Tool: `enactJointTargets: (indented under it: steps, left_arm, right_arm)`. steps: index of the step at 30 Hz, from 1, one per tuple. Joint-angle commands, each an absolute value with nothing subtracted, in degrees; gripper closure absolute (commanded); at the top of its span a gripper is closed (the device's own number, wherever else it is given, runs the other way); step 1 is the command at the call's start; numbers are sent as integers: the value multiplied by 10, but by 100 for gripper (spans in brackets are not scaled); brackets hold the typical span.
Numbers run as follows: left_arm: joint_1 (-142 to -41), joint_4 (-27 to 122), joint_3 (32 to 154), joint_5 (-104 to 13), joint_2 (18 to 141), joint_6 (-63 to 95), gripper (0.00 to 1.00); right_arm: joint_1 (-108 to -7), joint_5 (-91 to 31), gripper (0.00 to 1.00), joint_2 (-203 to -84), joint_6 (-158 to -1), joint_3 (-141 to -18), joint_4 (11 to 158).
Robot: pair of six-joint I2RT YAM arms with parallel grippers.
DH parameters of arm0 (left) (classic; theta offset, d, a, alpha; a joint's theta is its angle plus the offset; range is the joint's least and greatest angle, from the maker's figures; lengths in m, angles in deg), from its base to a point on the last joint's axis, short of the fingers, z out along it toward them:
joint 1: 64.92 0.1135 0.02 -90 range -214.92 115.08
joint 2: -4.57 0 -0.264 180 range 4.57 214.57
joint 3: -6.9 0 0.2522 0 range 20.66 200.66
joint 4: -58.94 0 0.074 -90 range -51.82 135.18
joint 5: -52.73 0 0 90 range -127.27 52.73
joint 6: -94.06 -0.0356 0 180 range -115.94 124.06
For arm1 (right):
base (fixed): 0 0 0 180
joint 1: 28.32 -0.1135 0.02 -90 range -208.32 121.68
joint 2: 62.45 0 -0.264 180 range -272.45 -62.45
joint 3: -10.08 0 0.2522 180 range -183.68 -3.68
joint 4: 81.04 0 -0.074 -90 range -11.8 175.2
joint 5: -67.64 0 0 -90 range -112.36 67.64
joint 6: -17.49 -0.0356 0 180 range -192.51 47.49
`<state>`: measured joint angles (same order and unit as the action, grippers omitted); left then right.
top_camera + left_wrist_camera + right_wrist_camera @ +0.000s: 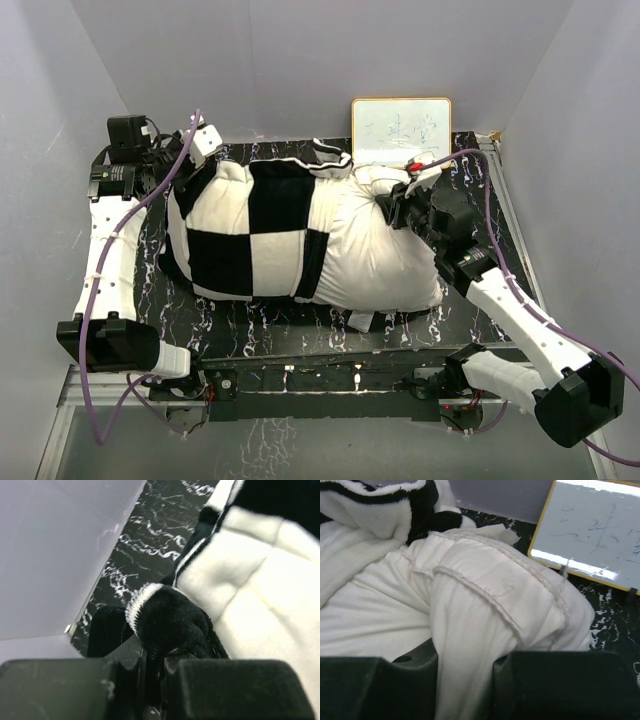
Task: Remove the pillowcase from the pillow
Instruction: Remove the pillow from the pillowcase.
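Top external: one pillowcase point(250, 225), drawn over the left half of one pillow point(375, 255); one whiteboard point(400, 128); two grippers. At far left, left gripper point(155, 660) pinched fully shut on a black pillowcase corner. At far right, right gripper point(465, 680) clamped narrow on a fold of bare pillow. Wall close beside the left corner, whiteboard just behind the right; bare table point(300, 325) strip along the near edge.

One pillow point(370, 250), one pillowcase point(250, 225), one whiteboard point(400, 128), two arms point(110, 250) point(530, 320)
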<state>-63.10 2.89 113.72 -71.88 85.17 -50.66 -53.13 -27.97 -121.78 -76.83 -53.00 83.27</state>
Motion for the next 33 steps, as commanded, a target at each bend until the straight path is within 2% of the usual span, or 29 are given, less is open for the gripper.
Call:
enactJointTargets:
  steps: [1, 6, 9, 17, 19, 25, 30, 33]
  left_arm:
    - [-614, 61, 1156, -673, 843, -515, 100]
    - [-503, 107, 1213, -706, 879, -471, 100]
    - [-446, 132, 1239, -728, 899, -437, 100]
    - [-362, 192, 1212, -743, 898, -425, 100]
    - [-349, 193, 1208, -744, 899, -438, 100]
    - [-302, 206, 1192, -744, 909, -477, 100]
    - [-260, 222, 1187, -736, 938, -514, 100]
    - [-236, 224, 1190, -735, 957, -526, 100]
  right_arm:
    - [-538, -33, 92, -1171, -736, -543, 920]
    - [-530, 80, 92, -1140, -697, -524, 1002]
    - [-522, 107, 92, -1126, -696, -510, 1033]
    - [-491, 191, 92, -1137, -652, -522, 1070]
    - [-452, 180, 92, -1141, -695, -530, 1044]
    - [-289, 47, 92, -1150, -854, -546, 935]
    - [-189, 25, 92, -1132, -919, -513, 910]
    - [-176, 41, 92, -1122, -934, -500, 910]
